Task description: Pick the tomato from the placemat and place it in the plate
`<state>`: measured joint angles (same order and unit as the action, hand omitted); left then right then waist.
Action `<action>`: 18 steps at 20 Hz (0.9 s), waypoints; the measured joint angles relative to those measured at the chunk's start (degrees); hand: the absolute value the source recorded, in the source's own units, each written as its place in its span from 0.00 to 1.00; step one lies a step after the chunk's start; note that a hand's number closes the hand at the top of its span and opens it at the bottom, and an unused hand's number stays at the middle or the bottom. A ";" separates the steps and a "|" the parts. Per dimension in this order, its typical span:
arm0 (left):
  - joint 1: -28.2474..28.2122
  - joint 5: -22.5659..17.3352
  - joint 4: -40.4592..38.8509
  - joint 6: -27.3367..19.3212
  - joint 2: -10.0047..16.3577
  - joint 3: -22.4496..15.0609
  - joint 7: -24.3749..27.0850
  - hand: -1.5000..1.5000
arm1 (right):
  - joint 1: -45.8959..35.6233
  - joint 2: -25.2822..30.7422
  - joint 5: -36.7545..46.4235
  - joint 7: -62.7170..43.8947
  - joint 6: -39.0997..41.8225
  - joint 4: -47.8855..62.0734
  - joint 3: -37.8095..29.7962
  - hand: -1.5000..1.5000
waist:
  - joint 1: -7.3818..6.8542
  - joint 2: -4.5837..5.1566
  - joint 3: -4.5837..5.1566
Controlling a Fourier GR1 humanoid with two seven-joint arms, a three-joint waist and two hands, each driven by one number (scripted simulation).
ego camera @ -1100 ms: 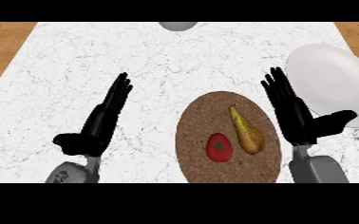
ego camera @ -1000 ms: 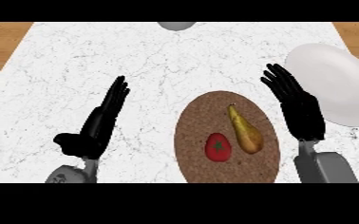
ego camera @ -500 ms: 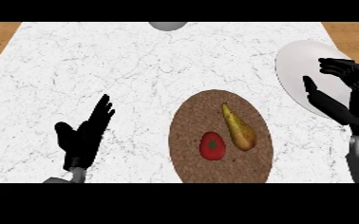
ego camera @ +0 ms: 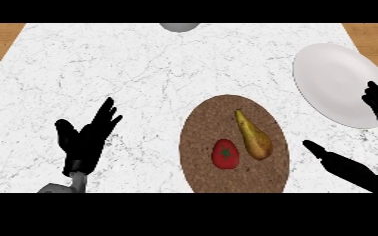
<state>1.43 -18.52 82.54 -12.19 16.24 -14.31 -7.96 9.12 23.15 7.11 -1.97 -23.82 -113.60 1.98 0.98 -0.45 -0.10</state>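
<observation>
Plainly the reach is the step in hand, with nothing grasped yet. The right hand [ego camera: 341, 166] shows at the view's right edge, mostly cut off: its thumb is low, just right of the placemat [ego camera: 214, 115], and its fingertips [ego camera: 371, 100] are higher, over the plate [ego camera: 325, 75]. The fingers are spread and hold nothing. The tomato [ego camera: 225, 153] lies on the mat close beside a pear [ego camera: 253, 136], left of that thumb. Next, I judge, the hand must swing left and come down over the tomato, then curl round it without nudging the pear. The left hand [ego camera: 88, 140] rests open at lower left.
</observation>
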 measured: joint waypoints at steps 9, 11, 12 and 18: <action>0.11 0.84 -0.24 -0.02 -0.85 -0.25 0.05 0.50 | 1.45 13.19 7.69 -22.47 14.13 -10.55 7.02 0.00 | -0.82 0.14 0.07; -0.32 0.59 0.94 0.41 -0.31 -0.01 -0.73 0.50 | -0.44 13.86 9.93 -28.52 16.17 -12.14 9.34 0.00 | -1.22 0.18 0.09; -0.40 0.94 0.93 0.18 -0.74 -0.36 -0.75 0.50 | -1.48 13.87 11.05 -31.49 17.16 -12.87 10.69 0.00 | -1.30 0.19 0.07; -0.03 1.29 0.70 0.97 -1.07 0.30 -1.58 0.50 | -9.89 8.81 19.99 -47.46 21.53 -14.07 21.22 0.00 | -1.52 0.23 0.02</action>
<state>1.40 -17.23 83.24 -11.22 15.17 -14.01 -9.53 -0.77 31.96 27.10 -49.43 -2.29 -127.66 23.20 -0.54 -0.22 -0.08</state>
